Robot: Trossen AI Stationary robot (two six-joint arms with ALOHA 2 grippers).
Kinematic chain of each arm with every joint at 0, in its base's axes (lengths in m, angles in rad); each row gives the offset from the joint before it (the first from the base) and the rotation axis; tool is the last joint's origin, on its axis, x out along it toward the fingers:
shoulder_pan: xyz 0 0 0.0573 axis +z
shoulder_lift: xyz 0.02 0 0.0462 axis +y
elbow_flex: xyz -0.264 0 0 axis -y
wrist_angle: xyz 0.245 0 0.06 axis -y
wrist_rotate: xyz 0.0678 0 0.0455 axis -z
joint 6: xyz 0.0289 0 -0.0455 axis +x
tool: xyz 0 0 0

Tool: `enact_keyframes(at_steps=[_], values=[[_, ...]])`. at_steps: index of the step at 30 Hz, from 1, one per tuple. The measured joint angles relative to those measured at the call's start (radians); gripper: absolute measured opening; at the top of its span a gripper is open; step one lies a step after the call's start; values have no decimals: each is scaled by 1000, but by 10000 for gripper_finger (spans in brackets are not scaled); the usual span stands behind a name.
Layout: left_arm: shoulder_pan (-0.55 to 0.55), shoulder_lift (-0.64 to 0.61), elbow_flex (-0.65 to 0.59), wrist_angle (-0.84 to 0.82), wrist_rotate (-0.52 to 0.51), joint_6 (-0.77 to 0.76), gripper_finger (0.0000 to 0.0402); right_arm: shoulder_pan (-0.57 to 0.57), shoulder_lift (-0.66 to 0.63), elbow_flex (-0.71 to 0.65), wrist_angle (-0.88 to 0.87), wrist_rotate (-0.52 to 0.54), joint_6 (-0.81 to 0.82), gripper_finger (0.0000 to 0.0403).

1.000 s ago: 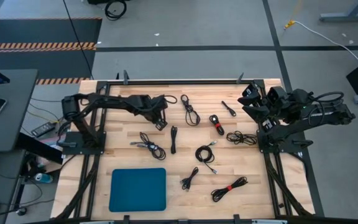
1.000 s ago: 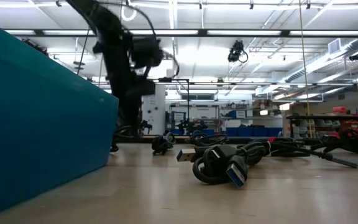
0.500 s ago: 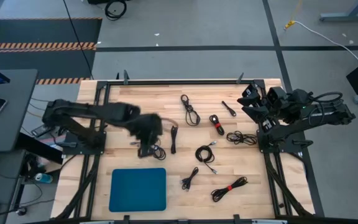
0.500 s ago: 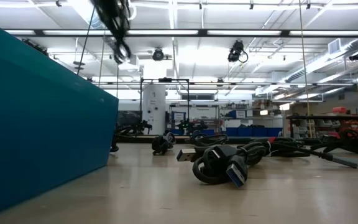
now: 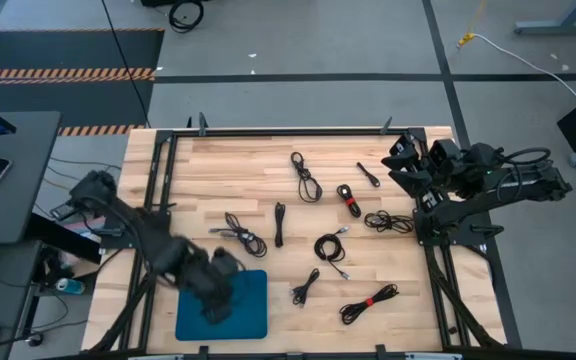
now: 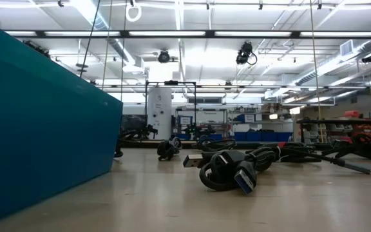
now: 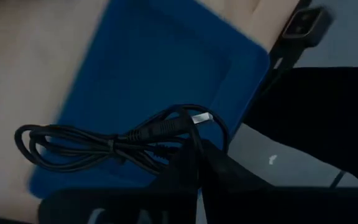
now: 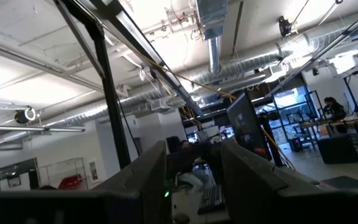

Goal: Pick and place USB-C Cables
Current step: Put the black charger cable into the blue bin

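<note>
On the left of the overhead view, the left arm reaches toward the near edge of the wooden desk, and the left gripper hangs over the blue tray. Its wrist view shows the gripper closed on a coiled black USB-C cable, whose loop and plug dangle free above the tray's blue floor. From here, a release made too near the rim could let the springy loop land half outside, or the cable could snag on a finger as the gripper opens. Moving right, the other cables lie loose on the desk: a tangled one just beyond the tray, a straight bundle, a long loop, a round coil, a small one, and two with red ties. On the far right, the right gripper waits raised at the desk's edge, open and pointing into the room.
</note>
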Motion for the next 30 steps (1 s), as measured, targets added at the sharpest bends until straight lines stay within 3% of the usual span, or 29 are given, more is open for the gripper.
enact_keyframes(at_steps=[9,17,26,30], values=[[-39,169,-1,233,78,-66,4,0,0,0,0,0,1,162],[-36,224,-1,242,115,-87,7,0,0,0,0,-3,1,162],[-8,223,-1,210,110,-111,103,0,-25,0,-1,-7,1,162],[23,222,-1,125,106,-34,131,0,-30,0,0,-27,0,162]])
